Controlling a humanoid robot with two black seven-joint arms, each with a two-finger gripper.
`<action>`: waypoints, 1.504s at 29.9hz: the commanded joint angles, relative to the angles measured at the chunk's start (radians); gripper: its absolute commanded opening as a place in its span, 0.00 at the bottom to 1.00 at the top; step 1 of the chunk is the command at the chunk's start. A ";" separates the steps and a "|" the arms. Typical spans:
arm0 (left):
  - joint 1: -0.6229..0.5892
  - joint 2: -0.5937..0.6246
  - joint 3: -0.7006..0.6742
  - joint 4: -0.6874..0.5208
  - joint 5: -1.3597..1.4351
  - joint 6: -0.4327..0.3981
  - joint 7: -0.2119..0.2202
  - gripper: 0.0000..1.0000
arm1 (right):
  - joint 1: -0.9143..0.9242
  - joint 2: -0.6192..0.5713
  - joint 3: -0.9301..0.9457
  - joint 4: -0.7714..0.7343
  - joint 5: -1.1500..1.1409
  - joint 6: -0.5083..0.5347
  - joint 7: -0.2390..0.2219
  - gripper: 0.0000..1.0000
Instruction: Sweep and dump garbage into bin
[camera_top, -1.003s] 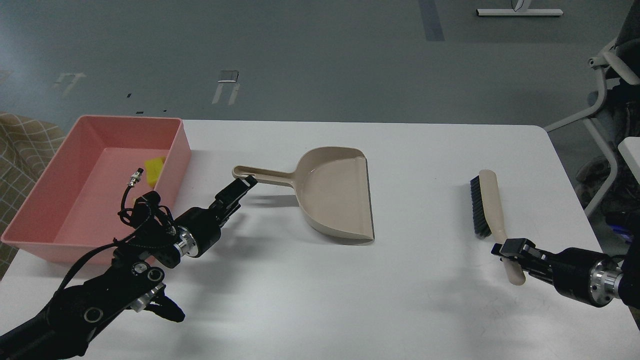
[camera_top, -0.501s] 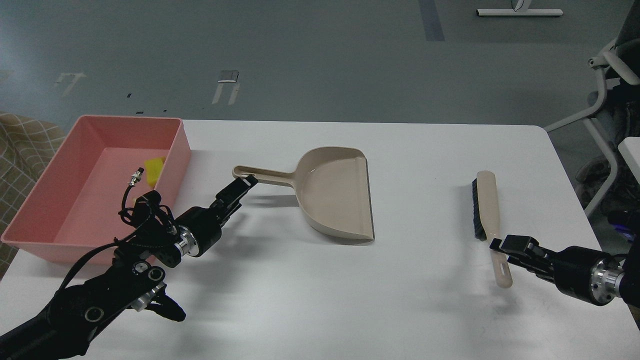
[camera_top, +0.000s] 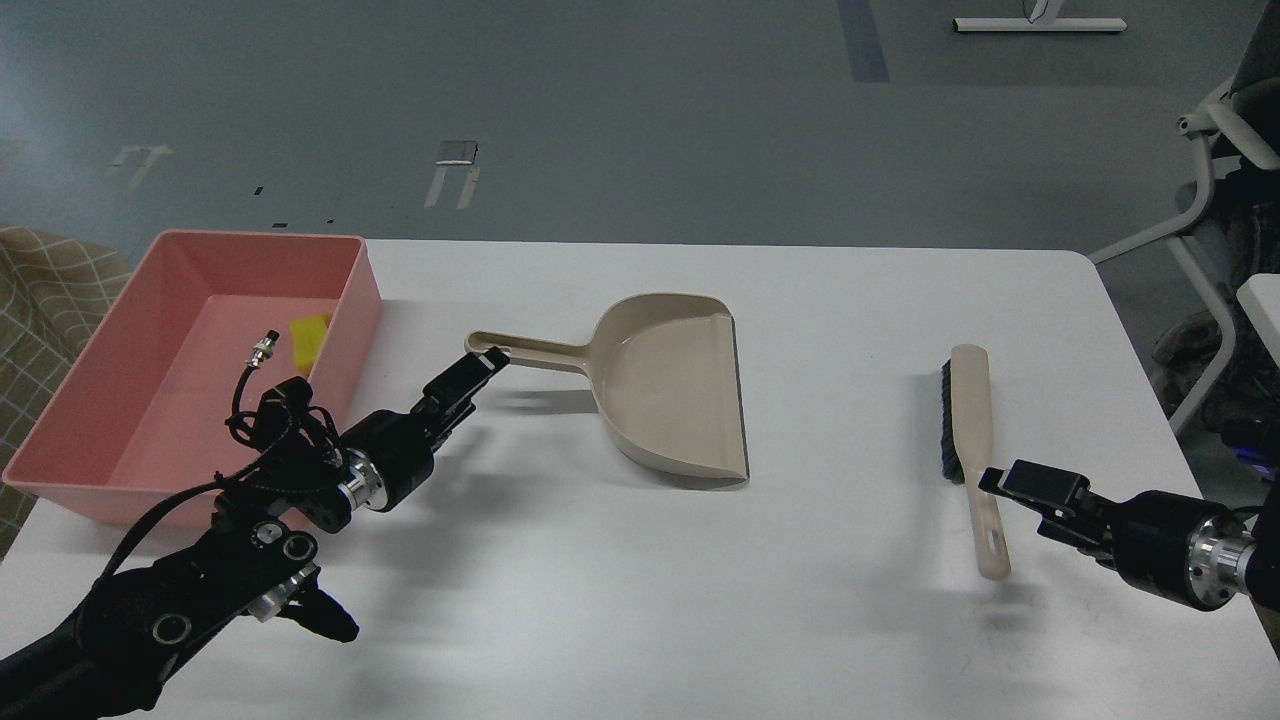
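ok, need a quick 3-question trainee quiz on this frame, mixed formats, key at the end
1. True or false: the dustpan has scraps lying in its scoop.
2. Multiple choice: the yellow sponge piece lies (A) on the table, (B) in the pink bin, (C) in the dustpan.
3. Fill in: the left gripper is at the dustpan's ____, while the right gripper is beside the brush.

Key
1. False: the scoop looks empty.
2. B, near the bin's far right corner.
3. Handle, at its end.

Grey floor (camera_top: 640, 110) behind white table (camera_top: 700, 600) — white-framed chair (camera_top: 1215, 150) at right.
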 joint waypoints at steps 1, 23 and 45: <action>0.029 0.056 -0.001 -0.054 -0.004 -0.012 0.000 0.98 | -0.001 -0.045 0.006 0.031 0.001 0.011 0.002 0.96; 0.038 0.213 -0.320 -0.297 -0.226 -0.102 -0.011 0.98 | 0.003 -0.312 0.350 0.065 0.051 0.065 0.107 0.99; -0.660 -0.226 -0.362 0.426 -0.438 -0.262 -0.020 0.98 | 0.256 0.291 0.679 -0.673 0.680 0.051 0.225 0.99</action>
